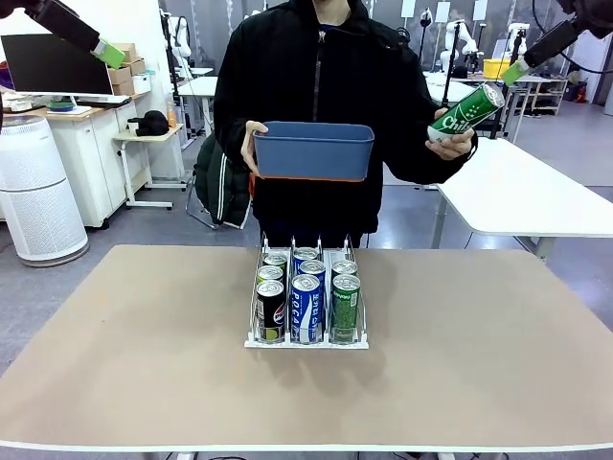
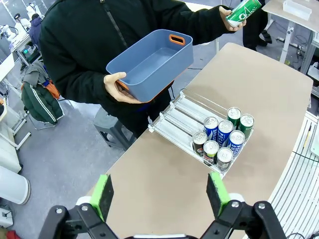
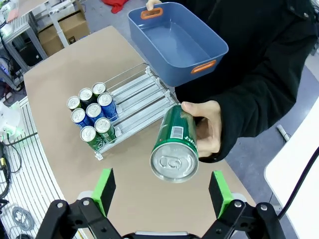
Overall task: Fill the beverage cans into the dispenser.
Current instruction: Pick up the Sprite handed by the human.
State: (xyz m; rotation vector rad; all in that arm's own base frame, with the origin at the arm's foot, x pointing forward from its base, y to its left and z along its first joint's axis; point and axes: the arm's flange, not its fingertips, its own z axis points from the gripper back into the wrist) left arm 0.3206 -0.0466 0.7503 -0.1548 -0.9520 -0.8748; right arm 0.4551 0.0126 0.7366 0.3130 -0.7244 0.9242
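A person is standing at the far side of the worktop [image 1: 144, 364], holding a blue bin [image 1: 313, 150] in one hand and offering a green can [image 3: 175, 144] in the other hand [image 3: 205, 125] toward the right claw [image 3: 162, 191], which is hovering spread just short of it, touching nothing. The left claw [image 2: 159, 195] is hanging spread and empty above the worktop. The dispenser [image 1: 306, 337] is sitting mid-worktop, with eight cans [image 1: 306, 297] standing at its near end in three lanes: black, blue and green.

Front view faces the person across the table [image 1: 144, 364]; both wrist views look down on it from high.
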